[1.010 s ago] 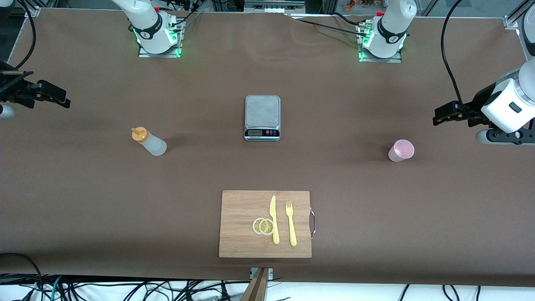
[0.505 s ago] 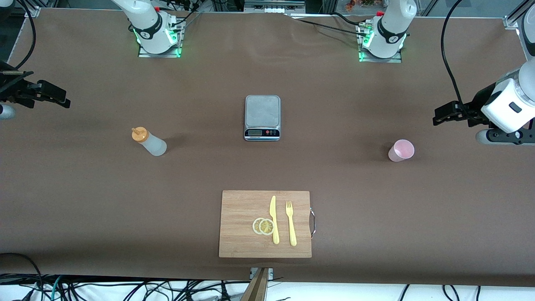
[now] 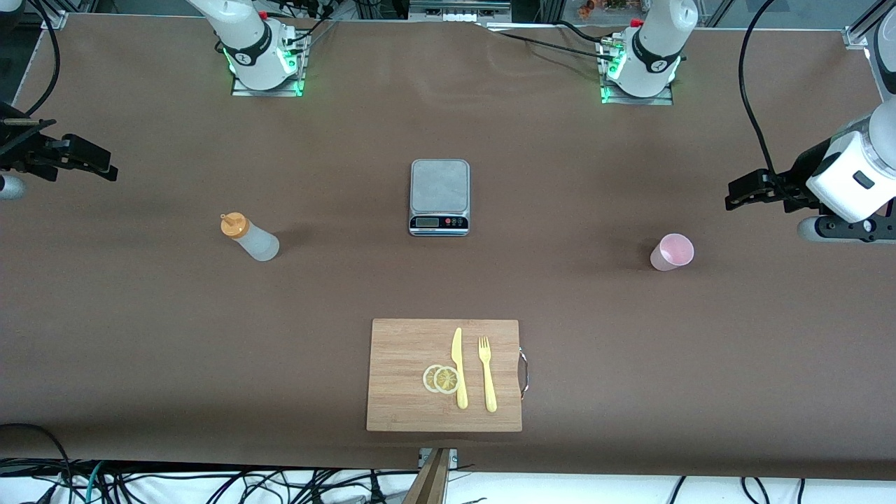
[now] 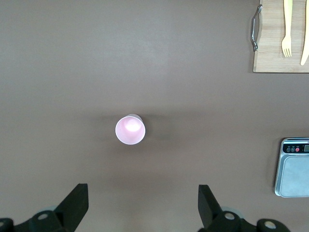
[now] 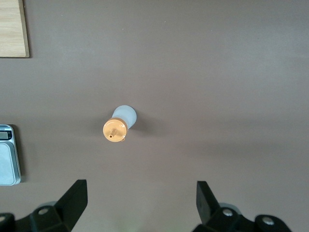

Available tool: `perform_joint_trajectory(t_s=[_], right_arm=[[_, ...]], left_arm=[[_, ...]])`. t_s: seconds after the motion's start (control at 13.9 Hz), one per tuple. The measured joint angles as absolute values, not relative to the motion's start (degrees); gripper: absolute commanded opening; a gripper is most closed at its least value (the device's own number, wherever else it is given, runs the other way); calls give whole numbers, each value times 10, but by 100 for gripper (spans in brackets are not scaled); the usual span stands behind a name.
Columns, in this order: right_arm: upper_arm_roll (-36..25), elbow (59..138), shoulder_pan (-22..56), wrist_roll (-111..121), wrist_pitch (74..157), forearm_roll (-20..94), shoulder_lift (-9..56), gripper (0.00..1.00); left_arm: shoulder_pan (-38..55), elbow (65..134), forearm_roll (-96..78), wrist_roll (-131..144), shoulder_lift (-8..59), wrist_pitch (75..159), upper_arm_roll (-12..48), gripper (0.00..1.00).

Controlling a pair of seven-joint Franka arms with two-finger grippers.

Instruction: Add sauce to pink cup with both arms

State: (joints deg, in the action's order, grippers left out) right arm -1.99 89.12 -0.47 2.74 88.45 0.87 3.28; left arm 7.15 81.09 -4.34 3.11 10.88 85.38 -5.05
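Note:
The sauce, a whitish squeeze bottle with an orange cap, stands upright on the brown table toward the right arm's end; the right wrist view shows the sauce from above. The pink cup stands upright toward the left arm's end, and the pink cup looks empty from above. My right gripper hangs open over the table's edge at its own end, apart from the bottle, fingers wide. My left gripper hangs open over its end, apart from the cup, with nothing between its fingers.
A grey kitchen scale sits mid-table between bottle and cup. Nearer the front camera lies a wooden cutting board carrying a yellow knife, a yellow fork and two lemon slices.

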Motion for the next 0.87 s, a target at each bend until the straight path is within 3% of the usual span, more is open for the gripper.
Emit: perform_joint_trajectory(t_s=[0.87], right_arm=[[-20,891,-5,27,884,9,33,100]], left_arm=[[69,813,-43,28,115,854,-53,100]])
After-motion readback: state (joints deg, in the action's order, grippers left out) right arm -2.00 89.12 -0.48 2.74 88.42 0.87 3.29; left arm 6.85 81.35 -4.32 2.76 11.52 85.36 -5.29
